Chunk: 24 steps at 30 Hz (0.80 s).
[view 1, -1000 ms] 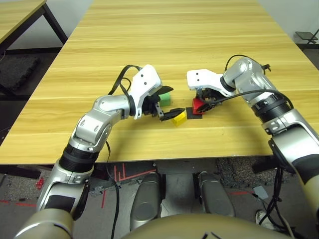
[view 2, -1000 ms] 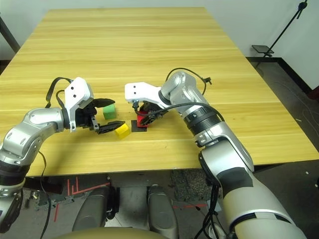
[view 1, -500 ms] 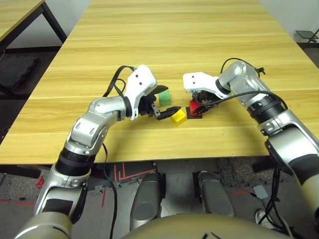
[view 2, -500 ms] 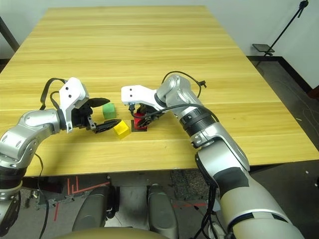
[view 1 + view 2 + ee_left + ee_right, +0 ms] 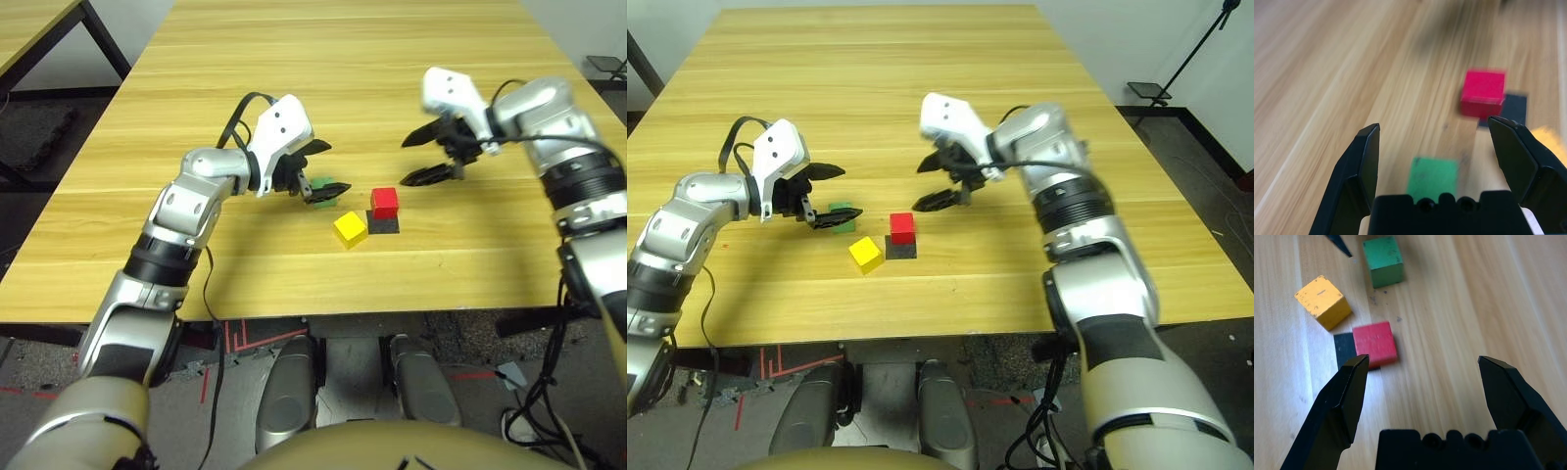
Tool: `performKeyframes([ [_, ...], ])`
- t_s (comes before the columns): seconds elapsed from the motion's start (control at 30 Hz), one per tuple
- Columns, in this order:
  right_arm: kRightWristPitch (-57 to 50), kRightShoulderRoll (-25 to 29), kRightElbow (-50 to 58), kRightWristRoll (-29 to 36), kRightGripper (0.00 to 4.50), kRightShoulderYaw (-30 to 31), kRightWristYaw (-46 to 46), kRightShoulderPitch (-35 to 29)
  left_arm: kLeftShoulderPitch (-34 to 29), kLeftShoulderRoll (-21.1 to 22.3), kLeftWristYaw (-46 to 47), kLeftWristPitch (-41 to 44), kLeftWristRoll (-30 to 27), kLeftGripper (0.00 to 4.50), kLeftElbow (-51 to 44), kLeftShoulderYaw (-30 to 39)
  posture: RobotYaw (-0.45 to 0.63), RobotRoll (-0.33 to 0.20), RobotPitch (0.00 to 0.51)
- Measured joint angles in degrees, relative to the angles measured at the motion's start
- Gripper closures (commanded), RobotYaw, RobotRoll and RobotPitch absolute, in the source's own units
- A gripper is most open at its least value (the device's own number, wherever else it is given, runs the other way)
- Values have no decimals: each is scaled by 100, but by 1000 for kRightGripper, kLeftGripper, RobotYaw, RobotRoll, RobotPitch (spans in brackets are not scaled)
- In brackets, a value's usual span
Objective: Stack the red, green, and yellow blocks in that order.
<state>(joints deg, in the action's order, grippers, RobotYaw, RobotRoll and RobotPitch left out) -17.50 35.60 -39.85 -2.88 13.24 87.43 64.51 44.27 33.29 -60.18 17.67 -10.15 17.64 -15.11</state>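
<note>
We watch the red cube (image 5: 385, 204) sit alone on the tabletop (image 5: 294, 284), partly over a black square patch (image 5: 383, 224), as our right gripper (image 5: 419, 159) hangs well apart from it with both fingers spread and nothing between them. Our left gripper (image 5: 1432, 122), its fingers also wide apart and empty, hovers at the green cube (image 5: 1385, 262); the yellow cube (image 5: 866, 256) rests on the wood, turned at an angle, just beside the patch. No block is stacked on another.

We judge the cubes light and stiff, hardly fragile, with matte faces that should grip well enough but could skid if nudged by one finger. The green one, likely next to go on the red, calls for a hold square across two opposite side faces, low enough to clear its top and firm enough to stop it twisting.

Half a second earlier, our right gripper was at the red cube over the patch; now we see it drawn back, the cube left behind and clear of its fingers. Our left gripper, then reaching beside the yellow cube, has shifted away from it and over to the green.
</note>
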Motion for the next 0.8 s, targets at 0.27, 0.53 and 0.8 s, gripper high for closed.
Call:
performKeyframes([
  [0.27,-1217,505,1435,642,19,-348,79,-778,747,-223,-914,-1335,740,0,2297,-383,194,-171,48],
  [0.53,-2023,698,2530,1097,5,-499,-280,-1248,973,-437,-1108,-2031,1180,196,3525,-396,171,-166,50],
  [0.8,-2122,819,2616,1313,0,-501,-554,-1361,1083,-731,-901,-2053,1245,2495,3708,-181,186,-161,52],
])
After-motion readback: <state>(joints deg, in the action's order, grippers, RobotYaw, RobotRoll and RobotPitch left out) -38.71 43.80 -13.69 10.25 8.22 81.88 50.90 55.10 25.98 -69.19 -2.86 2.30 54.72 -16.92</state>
